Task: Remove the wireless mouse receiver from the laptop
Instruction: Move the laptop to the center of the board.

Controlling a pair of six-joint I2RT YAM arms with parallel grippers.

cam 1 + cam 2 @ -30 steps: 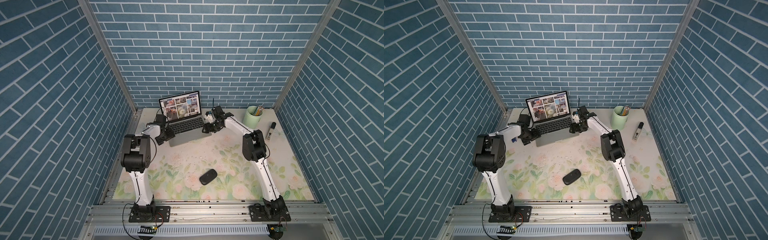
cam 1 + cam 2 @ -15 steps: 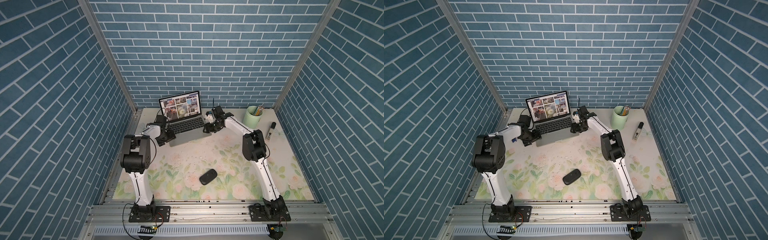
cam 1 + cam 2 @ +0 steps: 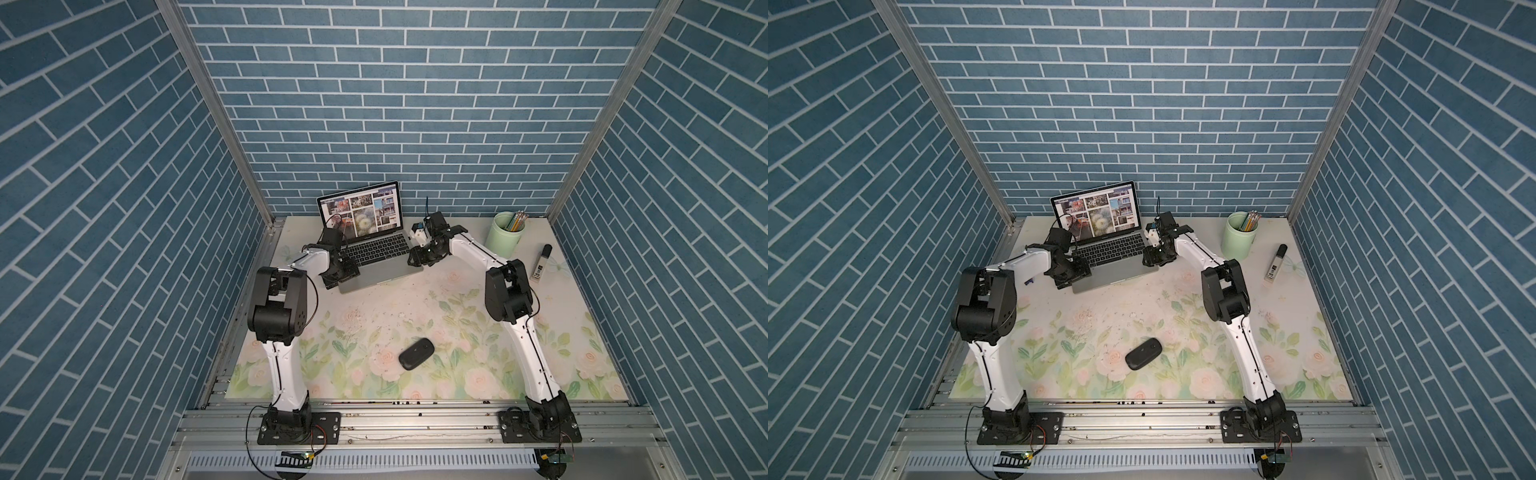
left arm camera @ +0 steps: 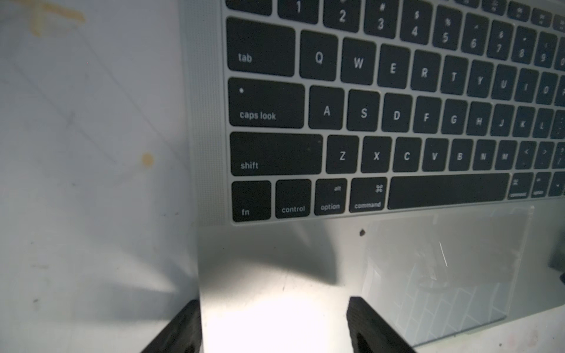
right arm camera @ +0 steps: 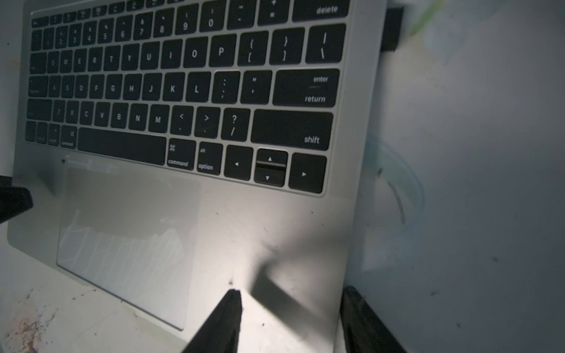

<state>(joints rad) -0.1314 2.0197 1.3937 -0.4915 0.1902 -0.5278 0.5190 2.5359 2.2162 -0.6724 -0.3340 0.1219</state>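
The silver-grey laptop stands open at the back of the table, its screen showing photos. The wireless mouse receiver is a small black stub sticking out of the laptop's right edge, level with the delete key; I cannot make it out in the top views. My right gripper is open, its fingers straddling that edge at the palm rest, well short of the receiver. My left gripper is open astride the laptop's left front edge.
A black mouse lies on the flowered mat toward the front. A green cup of pencils and a black-and-white marker sit at the back right. A small blue object lies beside the left arm. Brick walls close three sides.
The right gripper's jaws have narrowed. The right arm stays at almost the same spot by the laptop's side; the left gripper has moved a little to the right, onto the laptop's edge.
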